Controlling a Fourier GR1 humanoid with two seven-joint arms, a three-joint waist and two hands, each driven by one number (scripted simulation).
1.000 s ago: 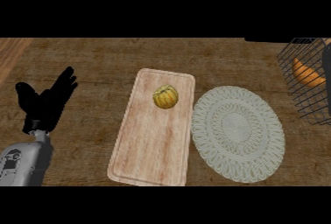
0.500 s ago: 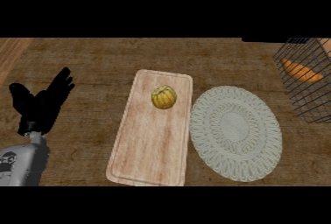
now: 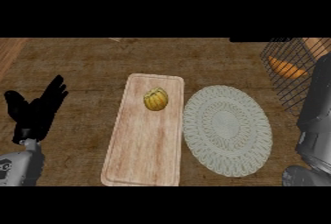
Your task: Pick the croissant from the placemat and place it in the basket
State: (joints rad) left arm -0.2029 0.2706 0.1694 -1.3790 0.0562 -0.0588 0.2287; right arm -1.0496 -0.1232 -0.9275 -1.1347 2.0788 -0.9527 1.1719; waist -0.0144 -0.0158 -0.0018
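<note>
An orange croissant (image 3: 285,68) lies inside the dark wire basket (image 3: 276,83) at the upper right. The round pale woven placemat (image 3: 226,130) right of centre has nothing on it. My left hand (image 3: 35,114) is at the left edge, open with fingers up, resting away from everything. Only the grey right forearm (image 3: 317,118) shows at the right edge, in front of the basket's side. The right hand itself is out of sight.
A long wooden cutting board (image 3: 143,148) lies left of the placemat, with a yellow ribbed vegetable (image 3: 156,99) near its far end. The basket stands at the counter's far right corner. Dark wood counter surrounds everything.
The grey right forearm has come into view at the right edge. The croissant stays in the basket. The left hand has hardly moved.
</note>
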